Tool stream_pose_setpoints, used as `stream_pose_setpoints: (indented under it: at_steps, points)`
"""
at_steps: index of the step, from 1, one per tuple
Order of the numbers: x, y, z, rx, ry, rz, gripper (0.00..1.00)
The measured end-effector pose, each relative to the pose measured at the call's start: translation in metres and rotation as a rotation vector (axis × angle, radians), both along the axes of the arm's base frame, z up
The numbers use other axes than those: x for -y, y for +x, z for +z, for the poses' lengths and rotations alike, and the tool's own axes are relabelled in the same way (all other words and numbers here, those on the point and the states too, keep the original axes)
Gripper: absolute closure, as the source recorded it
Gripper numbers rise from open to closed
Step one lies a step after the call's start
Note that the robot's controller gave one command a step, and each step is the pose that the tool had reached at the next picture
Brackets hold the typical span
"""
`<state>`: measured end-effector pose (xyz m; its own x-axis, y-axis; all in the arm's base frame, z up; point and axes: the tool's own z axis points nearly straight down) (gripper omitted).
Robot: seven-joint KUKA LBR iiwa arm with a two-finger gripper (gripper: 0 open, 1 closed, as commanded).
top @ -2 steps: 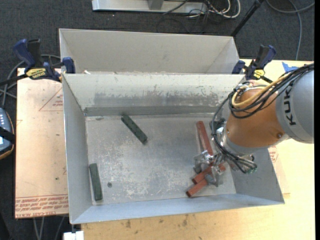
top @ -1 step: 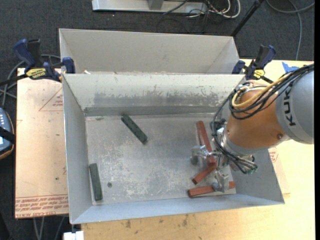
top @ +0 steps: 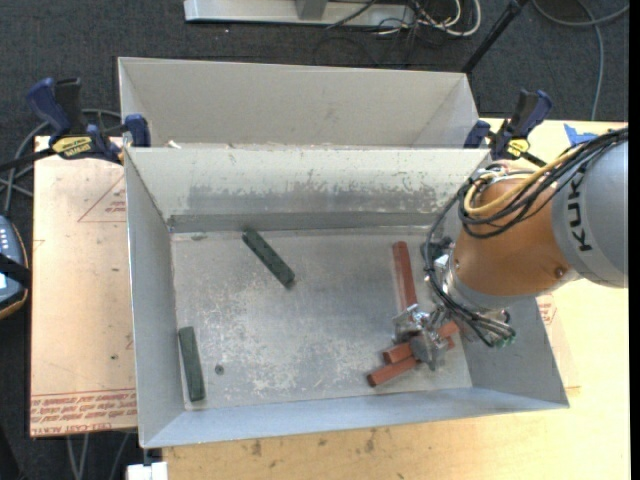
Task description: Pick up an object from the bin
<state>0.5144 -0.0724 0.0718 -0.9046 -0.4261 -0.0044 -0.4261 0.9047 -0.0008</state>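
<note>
the gripper (top: pixel 425 336) is down low in the bin (top: pixel 300 183), just past the near end of the long reddish-brown stick (top: pixel 403 273) that lies on the floor pointing from the back wall toward the front. right at that near end sits a cluster of short reddish-brown blocks (top: pixel 400 354), and the metal tip of the gripper is in among them, on the side of the cluster away from the stick's left flank. one block of the cluster, the lowest block (top: pixel 384 375), pokes out beyond the gripper, further from the stick's end than the others and slanted, lying clear on the floor. another bit of the same reddish colour shows on the far side of the tip, to the right of the stick's end, partly covered by the metal.

the jaws themselves are lost against the blocks and cables from where i stand; i cannot tell whether they are spread or pressed together, nor whether any block is caught between them. the tip looks to be touching or just over the cluster.

the orange-covered wrist (top: pixel 505 253) hangs right of the stick, hiding the floor there.

well left of the stick lies a dark green bar (top: pixel 268 258), slanted, and much further left a second green bar (top: pixel 190 365) by the left wall.
</note>
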Motion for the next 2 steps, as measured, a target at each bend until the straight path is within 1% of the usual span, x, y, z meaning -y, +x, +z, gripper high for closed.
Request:
stream_pose_setpoints:
  at_steps: [1, 2]
  points:
    - [-0.016, -0.016, 0.120, 0.003, -0.002, 0.213, 1.00]
    - [-0.029, -0.017, 0.182, 0.005, -0.002, 0.241, 1.00]
